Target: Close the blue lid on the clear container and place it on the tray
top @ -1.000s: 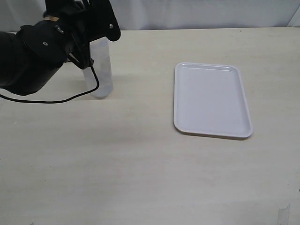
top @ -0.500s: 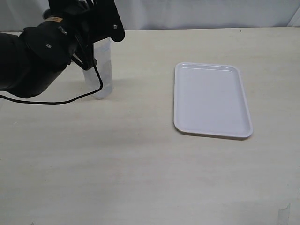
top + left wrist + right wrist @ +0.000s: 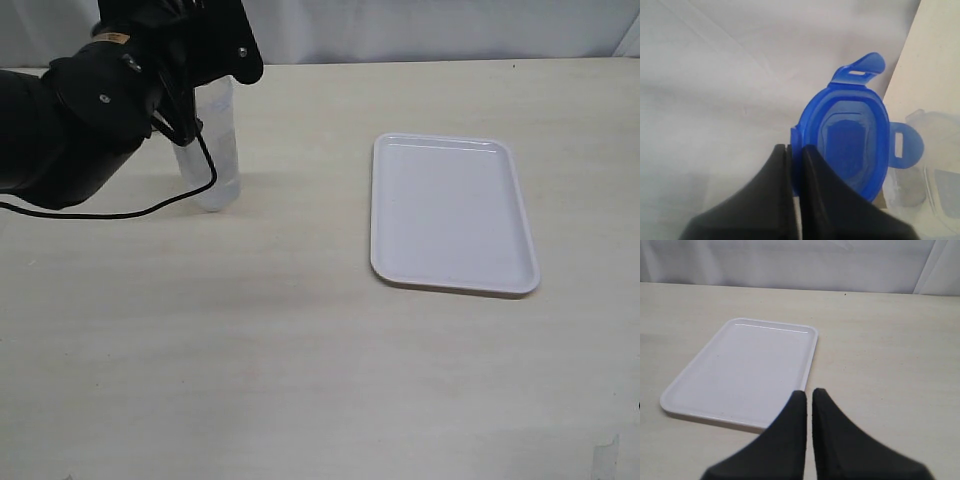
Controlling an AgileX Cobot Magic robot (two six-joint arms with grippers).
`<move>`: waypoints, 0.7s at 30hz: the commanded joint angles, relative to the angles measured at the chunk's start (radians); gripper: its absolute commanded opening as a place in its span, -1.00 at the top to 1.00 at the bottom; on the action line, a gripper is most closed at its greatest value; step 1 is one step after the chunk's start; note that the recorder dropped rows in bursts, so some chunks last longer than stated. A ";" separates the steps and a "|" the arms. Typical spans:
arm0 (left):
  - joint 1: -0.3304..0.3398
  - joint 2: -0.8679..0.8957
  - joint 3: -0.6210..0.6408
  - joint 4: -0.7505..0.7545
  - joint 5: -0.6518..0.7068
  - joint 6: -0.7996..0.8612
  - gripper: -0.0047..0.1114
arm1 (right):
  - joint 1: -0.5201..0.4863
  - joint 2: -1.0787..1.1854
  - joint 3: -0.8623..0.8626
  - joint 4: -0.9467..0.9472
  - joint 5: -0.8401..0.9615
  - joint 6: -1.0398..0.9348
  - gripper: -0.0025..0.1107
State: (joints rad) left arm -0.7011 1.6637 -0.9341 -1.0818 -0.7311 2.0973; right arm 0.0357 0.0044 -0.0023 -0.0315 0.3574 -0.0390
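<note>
High exterior, near right wrist: common tray (image 3: 452,214)

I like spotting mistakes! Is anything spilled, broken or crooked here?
Nothing stands out. The clear container stands upright on the table, the left gripper pinches the blue lid by its edge, and the tray lies flat.

glossy translucent blue plastic lid (image 3: 855,145); smooth white plastic tray (image 3: 450,215).

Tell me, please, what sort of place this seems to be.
Probably a robot lab bench: a pale tabletop, a plain white backdrop behind it, and a black robot arm at a clear container.
</note>
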 commanded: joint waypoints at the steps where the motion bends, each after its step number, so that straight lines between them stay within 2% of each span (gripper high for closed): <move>1: -0.003 -0.008 0.003 0.008 -0.032 -0.005 0.92 | 0.002 -0.004 0.002 0.002 -0.011 0.002 0.88; 5: -0.003 -0.008 0.003 0.008 -0.068 -0.005 0.92 | 0.002 -0.004 0.002 0.002 -0.011 0.002 0.88; 10: -0.003 -0.043 0.003 0.006 -0.020 -0.005 0.92 | 0.002 -0.004 0.002 0.002 -0.011 0.002 0.88; 17: -0.003 -0.103 0.003 0.001 -0.022 -0.005 0.92 | 0.002 -0.004 0.002 0.002 -0.011 0.002 0.88; 21: 0.020 -0.105 0.003 0.029 -0.010 -0.004 0.92 | 0.002 -0.004 0.002 0.002 -0.011 0.002 0.88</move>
State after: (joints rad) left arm -0.6965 1.5643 -0.9325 -1.0764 -0.7477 2.0973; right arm 0.0357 0.0044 -0.0023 -0.0315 0.3574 -0.0390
